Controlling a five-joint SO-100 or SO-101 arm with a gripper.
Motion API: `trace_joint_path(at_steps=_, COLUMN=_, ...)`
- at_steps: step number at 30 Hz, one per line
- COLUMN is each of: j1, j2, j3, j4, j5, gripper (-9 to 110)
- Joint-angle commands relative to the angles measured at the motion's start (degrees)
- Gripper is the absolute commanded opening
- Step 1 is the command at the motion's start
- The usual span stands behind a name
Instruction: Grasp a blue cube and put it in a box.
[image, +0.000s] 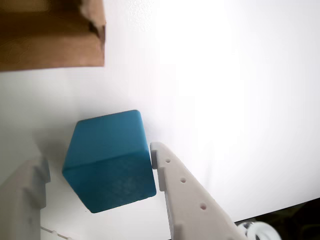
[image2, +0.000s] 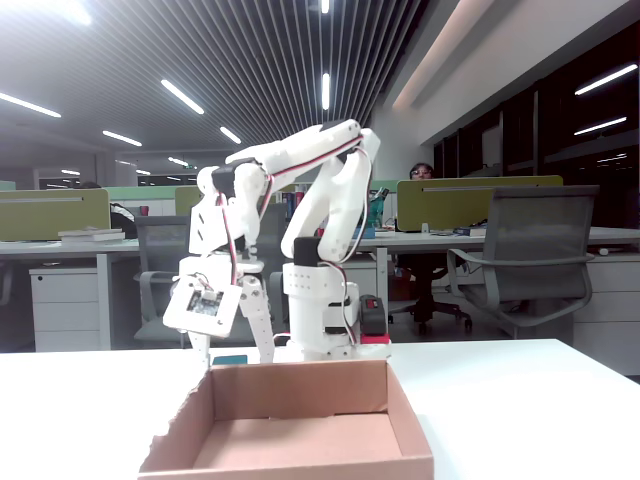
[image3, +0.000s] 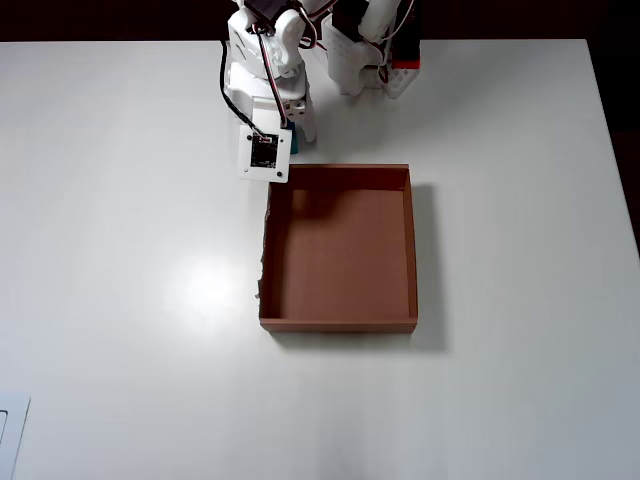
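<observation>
While straddling the blue cube (image: 111, 161) with jaws spread wide, gripper (image: 95, 175) not yet clamped. Sits on the white table (image: 230, 100), just beside the cardboard box (image: 50, 35) corner. Best to square up on the skewed faces, then close evenly.

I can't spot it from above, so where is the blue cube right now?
The blue cube sits on the white table between the hand's fingers in the wrist view, just outside the box corner nearest the arm.
</observation>
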Motion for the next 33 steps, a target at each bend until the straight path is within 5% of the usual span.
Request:
trace_joint_path(at_steps=1, j1=-0.35, j2=1.58, j3=-1.67, j4=1.32, j5=-0.18, gripper=24)
trace_joint_path(at_steps=33, j1=-3.43, j2=2.81, j3=-7.38, j4=8.35, j5=4.13, gripper=15)
